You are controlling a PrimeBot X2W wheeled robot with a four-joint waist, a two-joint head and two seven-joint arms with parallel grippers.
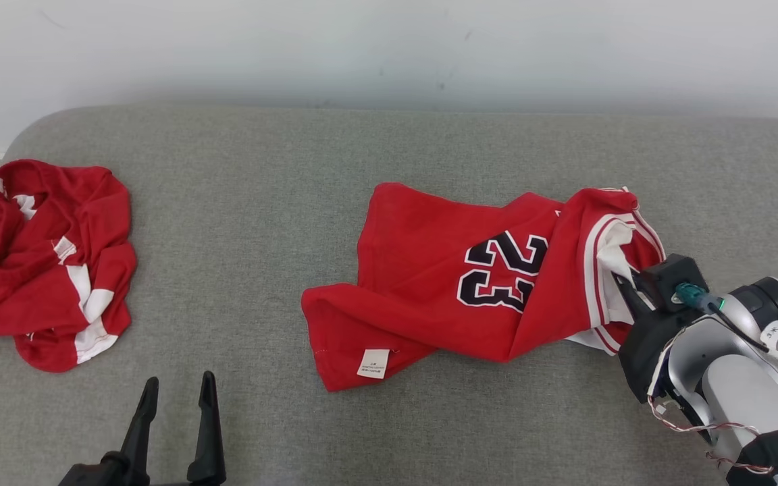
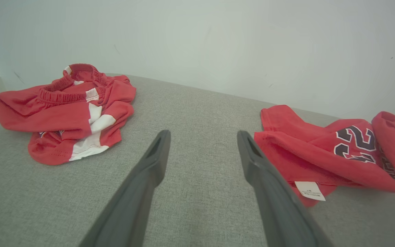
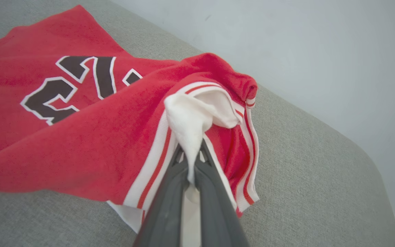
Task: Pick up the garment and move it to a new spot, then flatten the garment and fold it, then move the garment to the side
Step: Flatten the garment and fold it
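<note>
The garment (image 1: 443,283) is a red jersey with a black and white "23", lying crumpled at the middle right of the grey surface; it also appears in the left wrist view (image 2: 324,154) and the right wrist view (image 3: 81,137). My right gripper (image 1: 622,280) is at its right end, shut on a fold of white trim (image 3: 192,120) that stands pinched between the two dark fingers (image 3: 170,206). My left gripper (image 1: 176,395) stands open low at the front left, above bare surface, apart from both cloths; its fingers (image 2: 149,171) are spread wide.
A second red and white garment (image 1: 44,263), shorts with an elastic waistband (image 2: 63,109), lies bunched at the far left edge. The grey padded surface (image 1: 261,236) ends at a pale wall behind. A white label (image 1: 373,362) sticks out from the jersey's front hem.
</note>
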